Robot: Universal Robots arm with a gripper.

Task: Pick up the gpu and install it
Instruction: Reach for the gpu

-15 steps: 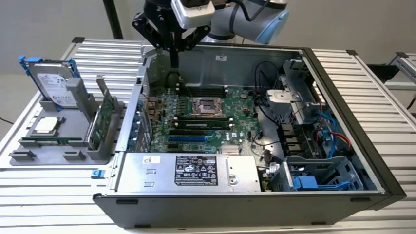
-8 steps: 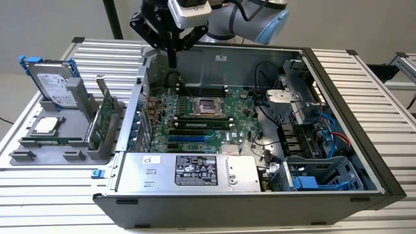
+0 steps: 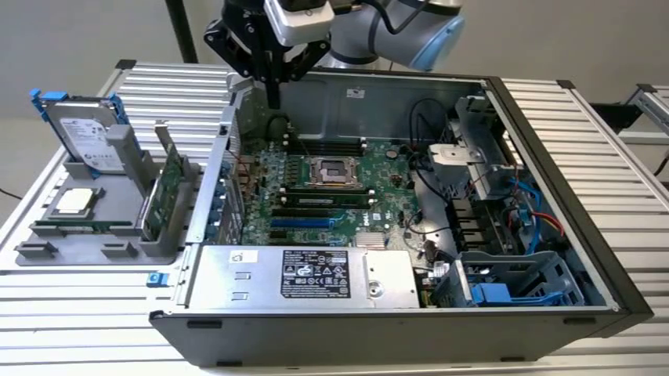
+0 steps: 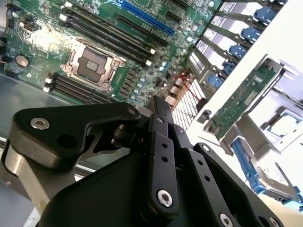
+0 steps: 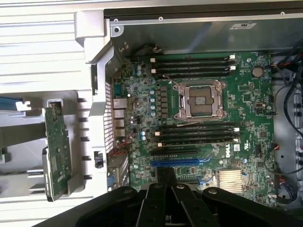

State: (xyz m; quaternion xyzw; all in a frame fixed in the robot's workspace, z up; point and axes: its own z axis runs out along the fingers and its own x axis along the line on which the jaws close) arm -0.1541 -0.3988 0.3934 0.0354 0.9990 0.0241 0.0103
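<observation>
Tool (image 3: 274, 100) clenched and empty above the open computer case (image 3: 366, 333); gpu (image 3: 172, 192) waits outside.
Exterior view: the gpu, a green card with a silver end bracket, stands on edge in a grey holder (image 3: 105, 235) on the tabletop (image 3: 84, 313); the power supply carries a white printed label (image 3: 313, 274). Second wrist view: the tool (image 4: 157, 101) has its fingers pressed together over the motherboard (image 4: 156, 71), touching nothing. First wrist view: the gpu (image 5: 57, 146) is upright just beside the case wall.
</observation>
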